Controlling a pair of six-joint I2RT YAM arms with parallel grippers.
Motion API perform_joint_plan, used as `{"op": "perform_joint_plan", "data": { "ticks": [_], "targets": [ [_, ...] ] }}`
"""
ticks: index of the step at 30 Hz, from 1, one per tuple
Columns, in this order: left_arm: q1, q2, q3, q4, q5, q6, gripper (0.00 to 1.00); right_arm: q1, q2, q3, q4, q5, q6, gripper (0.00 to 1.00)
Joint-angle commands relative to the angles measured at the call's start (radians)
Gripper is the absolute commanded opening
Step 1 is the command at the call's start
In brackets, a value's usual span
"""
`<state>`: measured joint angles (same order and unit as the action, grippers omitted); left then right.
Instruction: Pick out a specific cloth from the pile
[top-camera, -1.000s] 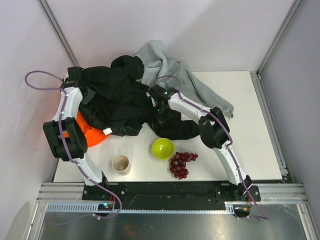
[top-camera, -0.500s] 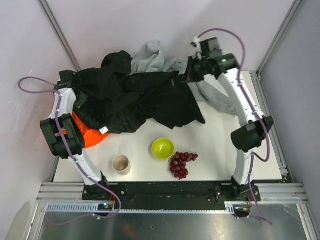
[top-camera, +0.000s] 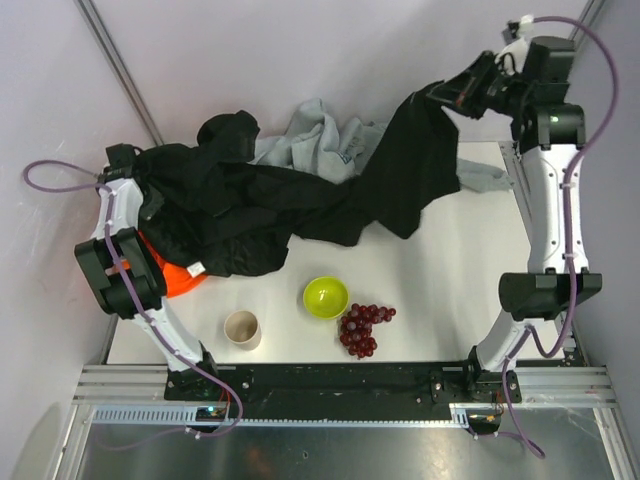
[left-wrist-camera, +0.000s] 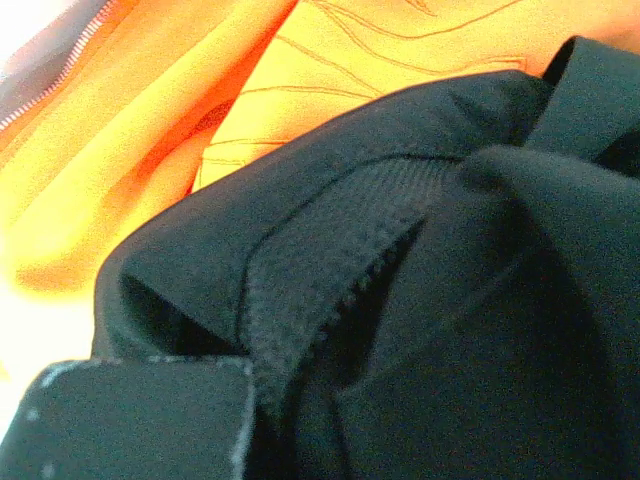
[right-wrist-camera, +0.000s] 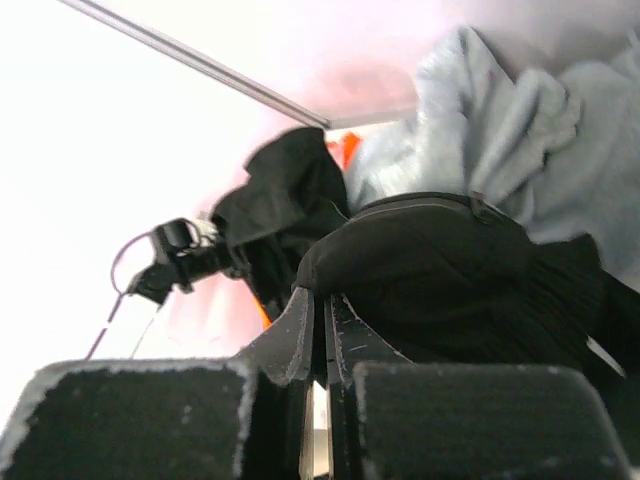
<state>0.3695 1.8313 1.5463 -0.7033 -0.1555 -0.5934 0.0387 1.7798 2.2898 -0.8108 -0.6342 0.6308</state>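
1. While R gripper (top-camera: 450, 95) pinches the black cloth (top-camera: 395, 185) tight at far-right, it hangs stretched back to the pile (top-camera: 215, 215).
2. L gripper (top-camera: 138, 168) buried in black fabric (left-wrist-camera: 400, 250); grip unclear.
3. Tip: lift higher, pull right, slow, till tail clears.

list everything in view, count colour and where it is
black cloth: 1, plain black, strung from the pile up to the far right
larger black garment: 1, black, small white label, left side
orange garment: 1, bright orange, under it at the left edge
sweatshirt: 1, light grey, far middle
bowl: 1, lime green, near middle
cup: 1, beige, left of the bowl
grapes: 1 bunch, dark red, right of the bowl
table: 1, white
left arm: jaws buried in black fabric
right arm: raised, jaws shut on the black cloth
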Motion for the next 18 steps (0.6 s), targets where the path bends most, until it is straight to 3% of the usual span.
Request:
{"op": "perform_joint_plan", "data": {
  "ticks": [1,11,18],
  "targets": [
    [0.043,0.001,0.011,0.026,-0.069,0.009,0.01,-0.05,-0.099,0.048,0.294,-0.153,0.177,0.0],
    [0.047,-0.041,0.042,0.022,0.01,0.022,0.02,-0.132,-0.162,0.053,0.633,-0.238,0.412,0.0],
    [0.026,-0.097,0.0,0.025,0.292,-0.041,0.23,-0.215,-0.211,-0.014,0.615,-0.246,0.389,0.0]
  ]
}}
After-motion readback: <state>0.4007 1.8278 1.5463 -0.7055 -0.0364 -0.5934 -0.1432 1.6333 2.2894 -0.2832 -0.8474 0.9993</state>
